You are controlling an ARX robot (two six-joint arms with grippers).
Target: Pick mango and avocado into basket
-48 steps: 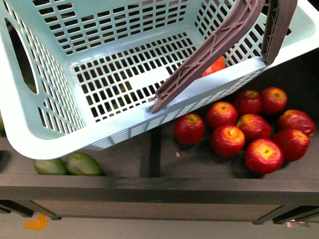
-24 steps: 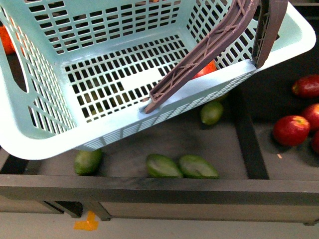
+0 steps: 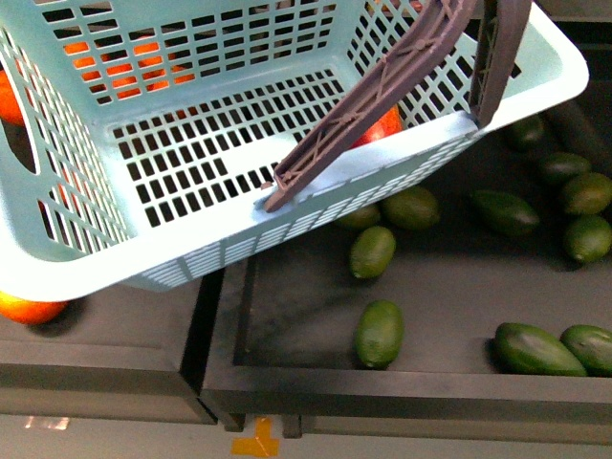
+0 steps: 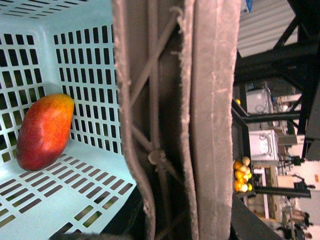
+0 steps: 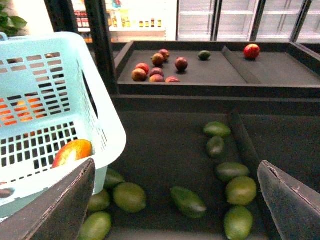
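The turquoise basket (image 3: 86, 239) hangs tilted over the shelf and fills the upper left of the front view. The two brown-grey fingers of my left gripper grip its rim. The red and orange mango (image 4: 45, 131) lies on the basket floor against a wall, partly behind a finger of my left gripper in the front view (image 3: 384, 122). Several green avocados (image 3: 380, 332) lie in the black tray below and right of the basket. My right gripper (image 5: 175, 205) hangs open above them, with several avocados (image 5: 188, 201) between its fingers' lines and untouched.
Orange fruit (image 3: 115, 57) shows through the basket's left wall, and one orange-red fruit (image 3: 29, 308) lies under its corner. A raised tray rim (image 3: 382, 397) runs along the front. A dark post (image 5: 100, 50) stands beside the basket, with a farther tray of red fruit (image 5: 155, 70) behind.
The shelf has slid rightward in the front view: the red apples left the picture and the avocado tray came under the basket. The basket stays held the same way.
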